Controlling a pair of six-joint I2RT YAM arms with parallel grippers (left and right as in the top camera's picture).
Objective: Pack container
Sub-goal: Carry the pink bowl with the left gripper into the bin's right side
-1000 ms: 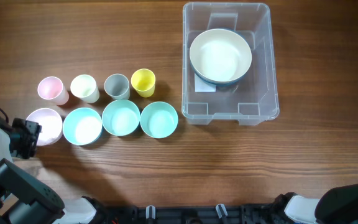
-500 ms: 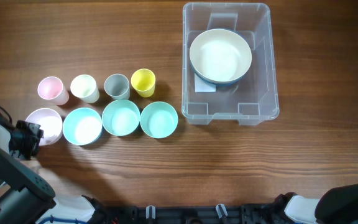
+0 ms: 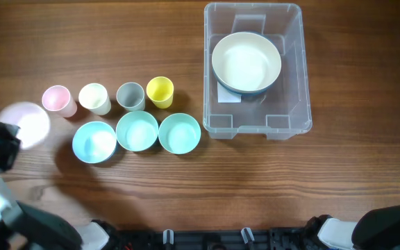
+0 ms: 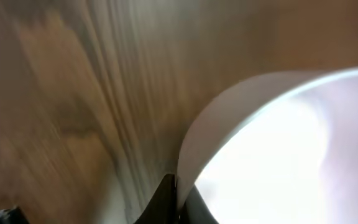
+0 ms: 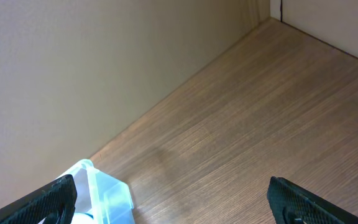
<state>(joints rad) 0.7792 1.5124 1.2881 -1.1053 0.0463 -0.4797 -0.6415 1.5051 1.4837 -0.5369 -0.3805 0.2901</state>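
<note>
1. At the far left of the overhead view, the left gripper [image 3: 7, 139] is closed on the rim of a pale pink bowl [image 3: 23, 123]. Both look blurred. In the left wrist view, dark fingers [image 4: 166, 198] pinch the edge of this bowl [image 4: 278, 149] from both sides.
2. Next along the wooden table [image 3: 186, 194] is a row of four upright cups: a pink cup [image 3: 56, 100], a cream cup [image 3: 94, 98], a grey cup [image 3: 130, 96] and a yellow cup [image 3: 160, 92]. They stand close together.
3. Just in front of the cups are three light blue bowls [image 3: 93, 142], side by side and nearly touching. The held pink bowl is apart from them, to their left.
4. Right of centre, at the far side of the table, stands the container [image 3: 294, 104], clear and upright. It is just beside the yellow cup and the rightmost blue bowl, without touching them.
5. Inside the container sits a big cream bowl [image 3: 246, 62] with a darker outside. It partly covers a white label [image 3: 228, 97] on the bottom.
6. The right gripper [image 5: 176, 198] shows only in the right wrist view. Its two dark fingertips [image 5: 55, 194] are spread wide with nothing between them. It faces a wooden surface and a plain wall [image 5: 73, 74].
</note>
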